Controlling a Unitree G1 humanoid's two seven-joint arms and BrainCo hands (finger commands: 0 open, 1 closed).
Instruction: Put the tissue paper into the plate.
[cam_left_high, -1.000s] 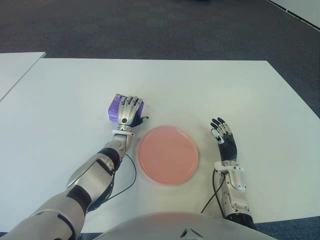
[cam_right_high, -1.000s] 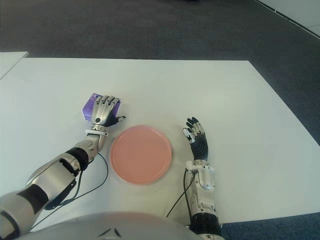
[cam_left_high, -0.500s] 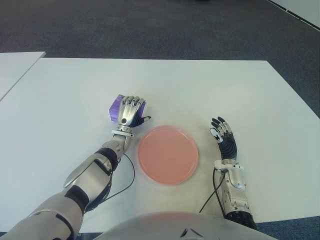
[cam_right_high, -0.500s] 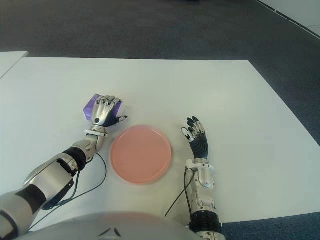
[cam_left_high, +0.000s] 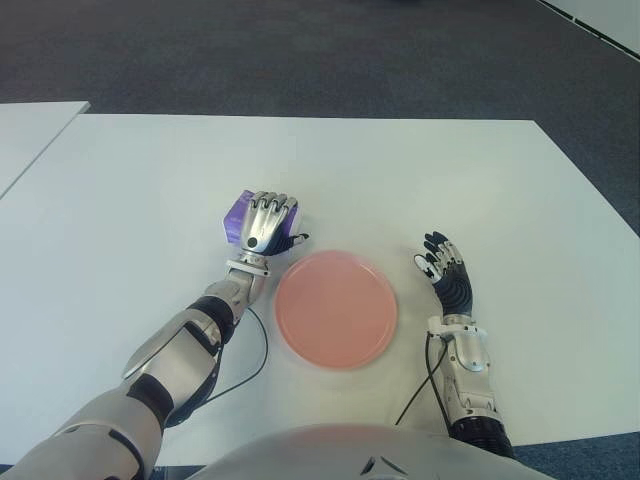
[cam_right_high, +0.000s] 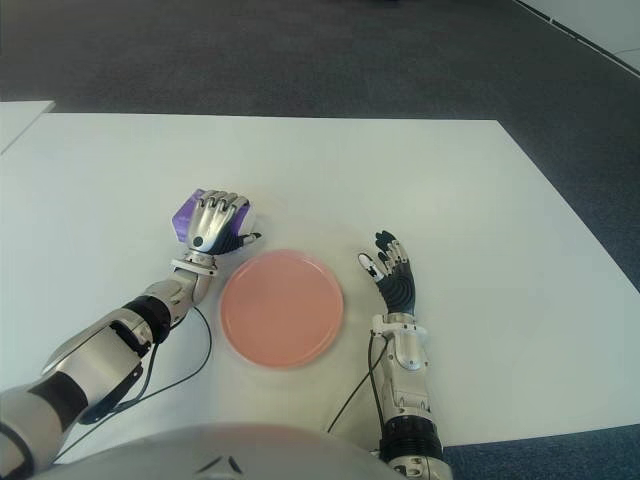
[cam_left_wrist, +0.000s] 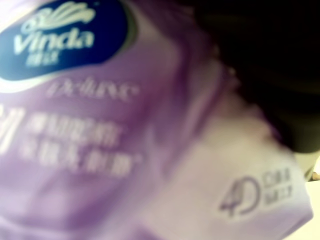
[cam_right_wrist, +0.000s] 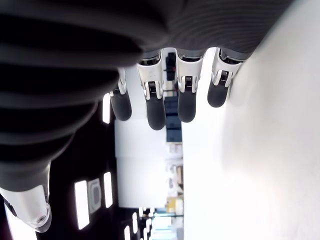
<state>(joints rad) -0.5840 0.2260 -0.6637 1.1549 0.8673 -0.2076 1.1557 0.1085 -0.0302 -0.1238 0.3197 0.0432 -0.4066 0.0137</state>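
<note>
The pink plate (cam_left_high: 335, 309) sits on the white tabletop (cam_left_high: 400, 180). Just beyond the plate's left rim, the left hand (cam_left_high: 266, 224) has its fingers (cam_left_high: 270, 207) curled over a purple pack of tissue paper (cam_left_high: 238, 212), gripping it from above; the pack is beside the plate, not in it. In the left wrist view the pack's wrapper (cam_left_wrist: 125, 140) fills nearly everything (a blue "Vinda" logo shows on it). To the right of the plate, the right hand (cam_left_high: 444, 268) shows with its fingers (cam_right_wrist: 155, 102) extended and spread, holding nothing.
</note>
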